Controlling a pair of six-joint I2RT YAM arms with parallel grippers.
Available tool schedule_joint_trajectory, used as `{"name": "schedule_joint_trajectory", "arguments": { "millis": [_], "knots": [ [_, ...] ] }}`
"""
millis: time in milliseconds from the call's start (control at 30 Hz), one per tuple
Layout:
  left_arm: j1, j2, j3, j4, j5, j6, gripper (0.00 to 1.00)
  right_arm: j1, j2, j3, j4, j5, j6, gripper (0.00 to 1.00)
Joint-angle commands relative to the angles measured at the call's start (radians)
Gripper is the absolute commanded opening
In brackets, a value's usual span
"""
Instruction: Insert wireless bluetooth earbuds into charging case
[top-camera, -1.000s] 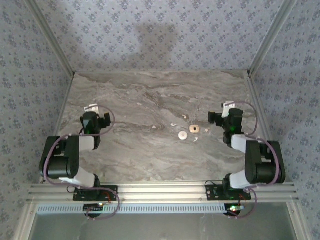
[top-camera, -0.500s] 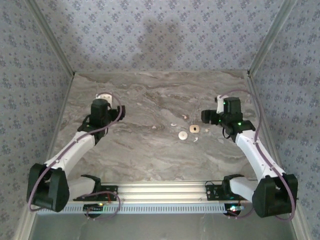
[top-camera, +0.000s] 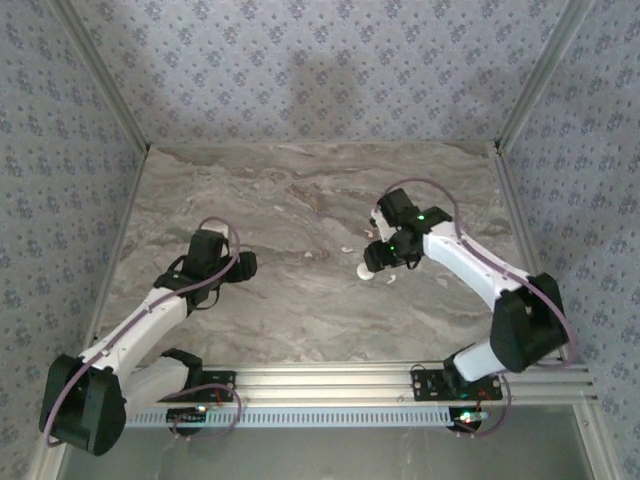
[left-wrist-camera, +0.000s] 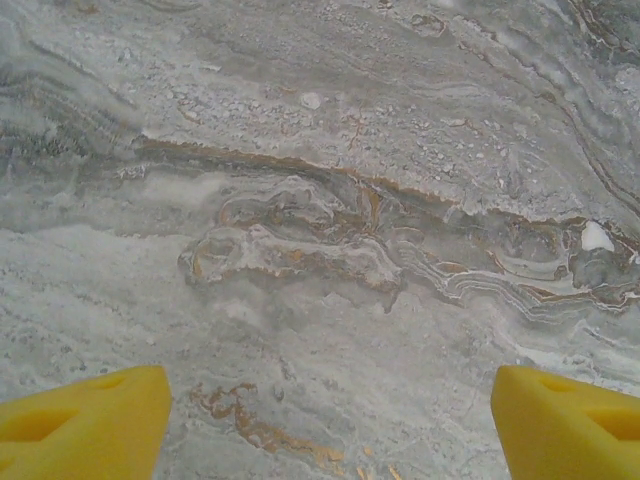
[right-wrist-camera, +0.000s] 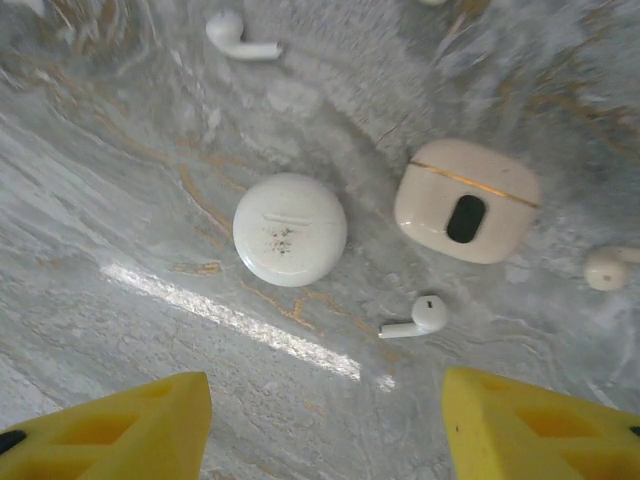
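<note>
Lying loose on the marble table (right-wrist-camera: 100, 150), the earbuds look small, smooth and light. The nearest earbud (right-wrist-camera: 415, 318) sits just below the pinkish-tan case (right-wrist-camera: 467, 200), near the round white disc (right-wrist-camera: 290, 230). A second earbud (right-wrist-camera: 242, 37) lies farther off, and a third earbud (right-wrist-camera: 610, 267) is by the frame's right edge. They would probably slip or roll, so pinching the bulb rather than the thin stem seems safest. Whether the case is open is hard to tell. The right gripper (right-wrist-camera: 325, 430) hovers above with its jaws wide apart and empty. The left gripper (left-wrist-camera: 325, 420), spread wider and empty, hangs over bare marble. Open room surrounds the cluster.
</note>
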Motion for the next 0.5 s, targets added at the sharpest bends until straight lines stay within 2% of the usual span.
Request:
{"name": "schedule_joint_trajectory", "arguments": {
  "millis": [0,167,300,467],
  "knots": [
    [-0.003,-0.017,0.002,-0.023,0.019,-0.028,0.84,0.024,0.074,0.059,-0.067,0.014,-0.029,0.65],
    [-0.004,0.005,0.002,-0.011,0.027,-0.037,0.84,0.037,0.192,0.12,-0.07,0.0,-0.054,0.6],
    [-0.003,0.005,-0.014,0.012,0.035,-0.054,0.84,0.045,0.243,0.141,-0.064,0.017,-0.071,0.7],
    [-0.004,-0.01,-0.019,0.006,0.023,-0.054,0.84,0.047,0.293,0.163,-0.055,0.007,-0.072,0.73]
  ]
}}
